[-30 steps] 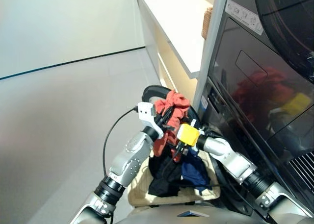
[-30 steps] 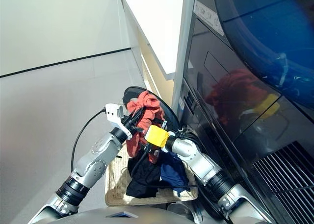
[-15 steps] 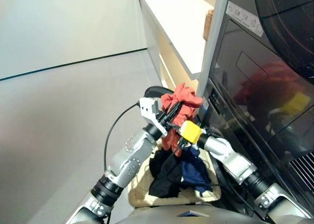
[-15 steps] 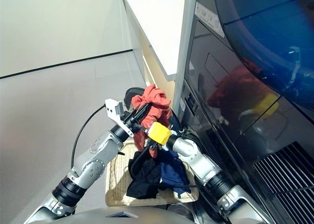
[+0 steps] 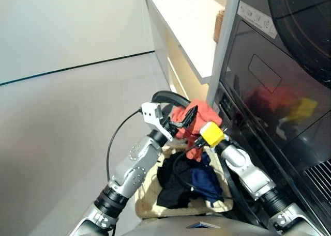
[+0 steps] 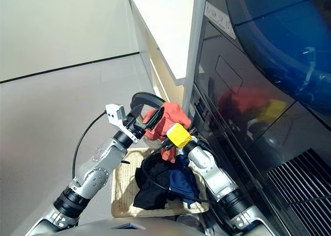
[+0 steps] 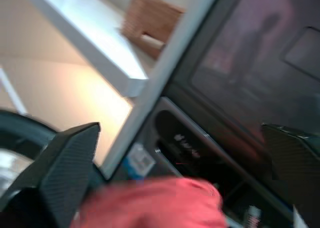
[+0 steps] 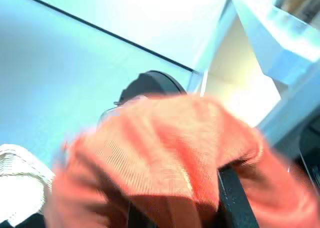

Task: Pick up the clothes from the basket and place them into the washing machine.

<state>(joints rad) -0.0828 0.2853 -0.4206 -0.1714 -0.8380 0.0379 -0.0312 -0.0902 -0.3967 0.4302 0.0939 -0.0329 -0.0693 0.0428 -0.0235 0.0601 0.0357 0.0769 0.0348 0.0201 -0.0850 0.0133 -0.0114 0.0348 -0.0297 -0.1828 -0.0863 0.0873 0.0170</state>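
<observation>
The coral-red garment (image 5: 203,115) is bunched up above the cream-white woven basket (image 5: 145,201), close to the dark machine front. My right gripper (image 5: 196,143) is shut on it; the red cloth (image 8: 160,138) fills the right wrist view. My left gripper (image 5: 186,117) stands open right beside the cloth, its fingers (image 7: 70,158) spread wide with the red fabric (image 7: 155,203) low between them. A black garment (image 5: 170,184) and a navy blue one (image 5: 207,182) lie in the basket. The washing machine's black-rimmed round door (image 5: 163,95) shows just behind the grippers.
A dark flat-panelled appliance with a white sticker (image 5: 256,16) rises on the right, a vent grille (image 5: 318,179) low on it. A white counter (image 5: 191,24) with a brown wicker basket (image 5: 218,23) runs beyond. A black cable (image 5: 115,143) loops by my left arm.
My left gripper has opened and let go of the coral-red garment. The right gripper has carried the garment a little to the right, nearer the machine front.
</observation>
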